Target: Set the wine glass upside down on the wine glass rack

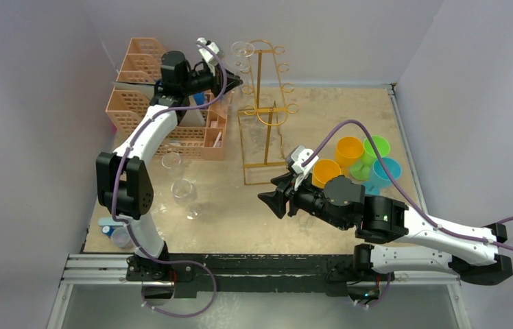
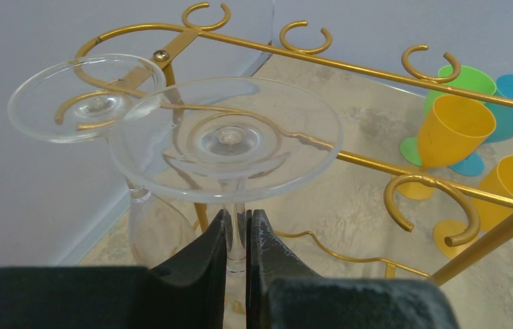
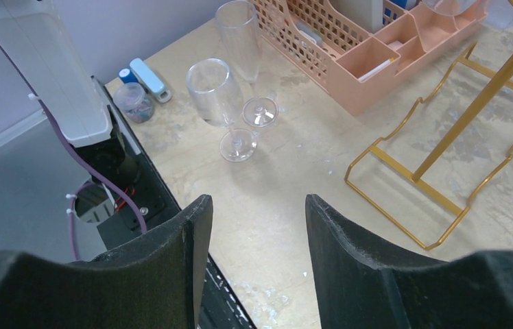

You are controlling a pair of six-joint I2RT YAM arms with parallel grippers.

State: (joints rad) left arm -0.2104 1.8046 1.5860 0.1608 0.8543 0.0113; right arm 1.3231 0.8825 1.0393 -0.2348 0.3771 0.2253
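Left gripper [image 2: 238, 233] is clamped on the upturned wine glass [image 2: 226, 140] stem — hold it level, slide the stem into a free hook [image 2: 426, 179] on the rack [image 2: 360, 66], foot above the wire.

I work in a robotics lab test cell: plain pale walls [image 1: 34, 103] box in a small beige worktop [image 1: 350, 116] on three sides. My left arm [image 1: 145, 133] and right arm [image 1: 439, 236] are bolted to a black metal rail [image 1: 260, 264] at its near edge, trailing purple cables [image 1: 377, 147]. The things set out are a mixed lot: a gold wine glass rack [image 1: 265, 116], a peach file organizer [image 1: 137, 103], bright plastic cups [image 1: 348, 152] and clear glasses [image 1: 182, 190].
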